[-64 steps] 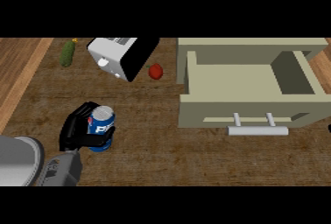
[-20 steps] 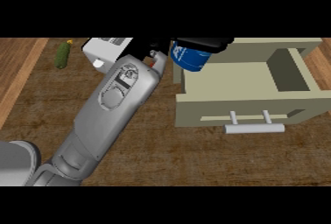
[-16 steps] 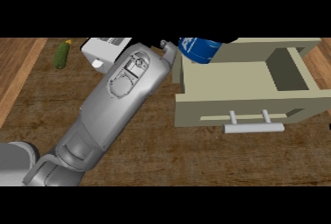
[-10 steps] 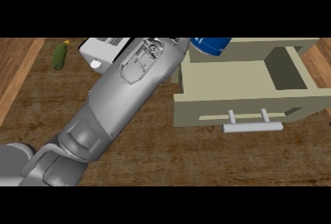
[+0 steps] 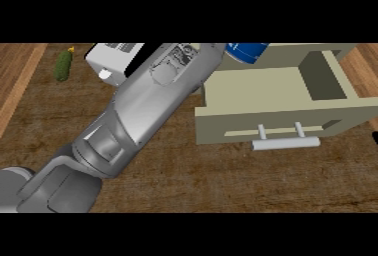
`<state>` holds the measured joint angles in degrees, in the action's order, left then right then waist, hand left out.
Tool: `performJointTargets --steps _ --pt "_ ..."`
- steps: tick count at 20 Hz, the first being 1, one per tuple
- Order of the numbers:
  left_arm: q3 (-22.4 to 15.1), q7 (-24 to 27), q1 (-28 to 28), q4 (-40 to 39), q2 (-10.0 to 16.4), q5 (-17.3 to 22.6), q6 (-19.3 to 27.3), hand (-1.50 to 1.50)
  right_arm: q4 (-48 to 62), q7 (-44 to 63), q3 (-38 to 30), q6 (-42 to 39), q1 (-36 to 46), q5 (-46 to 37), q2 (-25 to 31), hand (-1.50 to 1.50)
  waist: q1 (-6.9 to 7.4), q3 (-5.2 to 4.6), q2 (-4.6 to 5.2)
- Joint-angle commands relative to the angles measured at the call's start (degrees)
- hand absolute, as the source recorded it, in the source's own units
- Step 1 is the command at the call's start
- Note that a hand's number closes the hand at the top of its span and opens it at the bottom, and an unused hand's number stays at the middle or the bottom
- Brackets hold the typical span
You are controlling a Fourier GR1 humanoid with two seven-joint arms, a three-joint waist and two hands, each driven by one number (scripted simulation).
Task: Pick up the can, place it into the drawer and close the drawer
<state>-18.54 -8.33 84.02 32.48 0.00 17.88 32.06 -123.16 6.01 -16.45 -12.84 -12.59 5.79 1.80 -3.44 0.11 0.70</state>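
The blue can [image 5: 248,51] hangs at the view's top edge, over the back left corner of the open beige drawer [image 5: 266,121]. My left forearm [image 5: 159,97] stretches from the lower left up to it. The left hand itself is almost wholly hidden behind the wrist and cut by the top edge; the can stays up in its grip. Nothing lies inside the drawer, and its pale bar handle [image 5: 286,143] faces me. Only a dark sliver of my right hand [image 5: 374,137] shows at the right edge.
A white toaster [image 5: 111,59] stands at the back left, partly behind my arm. A green cucumber [image 5: 63,66] lies farther left, near the wooden edge strip [image 5: 16,80]. Brown counter [image 5: 244,180] runs in front of the drawer.
The left arm lifted the can off the counter and carried it up and to the right. Over the last second it moved farther over the drawer's back left corner.
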Motion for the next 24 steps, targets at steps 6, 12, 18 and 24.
performJointTargets --steps 6,12,18,24 --pt "-9.13 5.16 -2.7 -3.21 0.0 6.83 2.52 1.5 0.1 2.77 0.46 0.68 3.15 0.14 0.82 -1.5 -1.43 0.02 0.19" --pt "-10.98 7.44 -0.78 -8.32 0.0 8.25 4.58 1.5 3.7 0.43 1.46 1.46 5.01 -2.09 0.11 -1.5 -2.09 0.06 0.6" --pt "-12.31 7.2 2.22 -11.74 0.0 9.66 3.79 1.5 1.6 4.11 0.44 1.98 7.87 0.48 1.38 -1.5 -2.84 0.04 0.93" --pt "-15.2 8.41 1.23 -12.72 0.0 10.6 7.0 -1.5 2.41 0.84 2.46 1.52 6.12 -2.4 0.21 -1.5 -3.91 0.11 1.09"
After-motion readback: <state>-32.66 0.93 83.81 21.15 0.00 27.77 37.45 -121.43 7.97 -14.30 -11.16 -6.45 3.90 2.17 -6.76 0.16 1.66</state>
